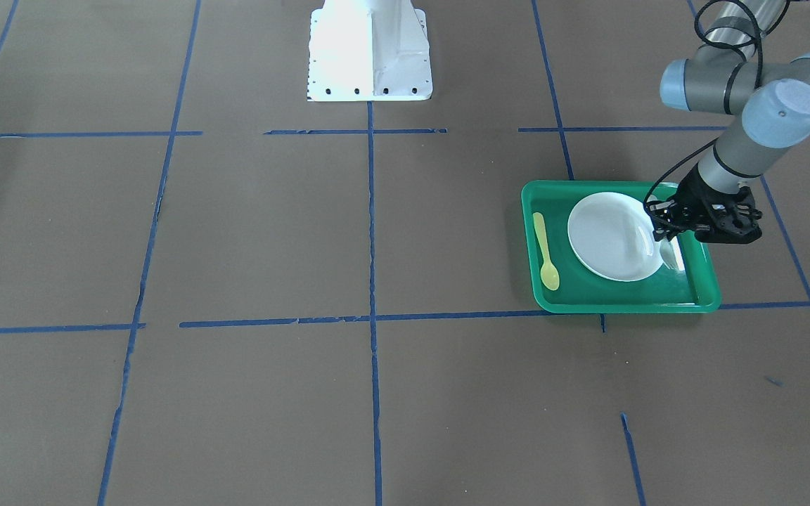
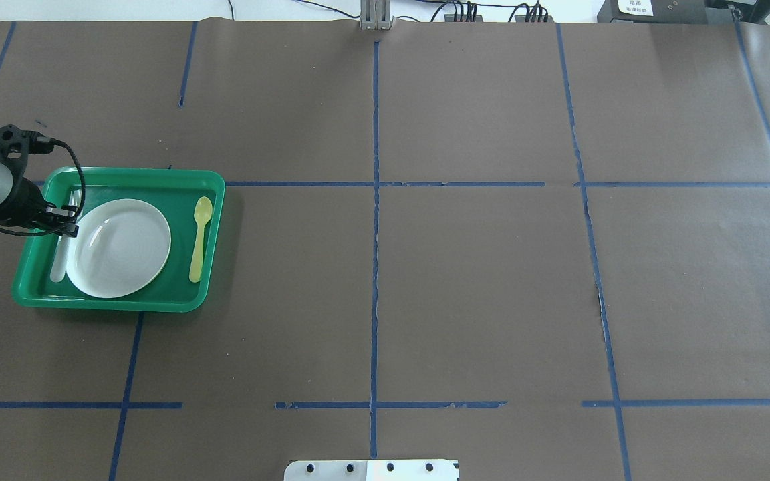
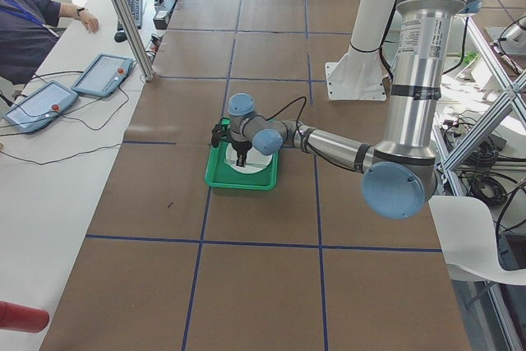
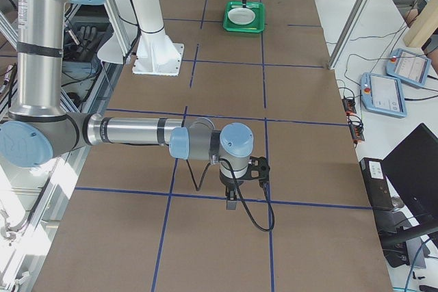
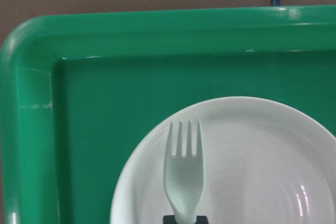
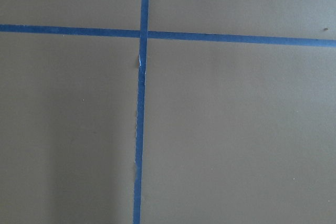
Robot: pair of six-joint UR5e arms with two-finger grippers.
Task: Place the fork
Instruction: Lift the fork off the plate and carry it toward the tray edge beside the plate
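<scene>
One left end effector pinching fork, at rim of white plate

The tray sits at the left end of the table, with the plate in its middle. The spoon lies in the tray right of the plate. The fork runs along the plate's left edge, under the left gripper.

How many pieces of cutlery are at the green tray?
2. The fork is held by the left gripper beside the white plate; the yellow spoon lies in the green tray on the plate's other side. None seems hidden.
</scene>
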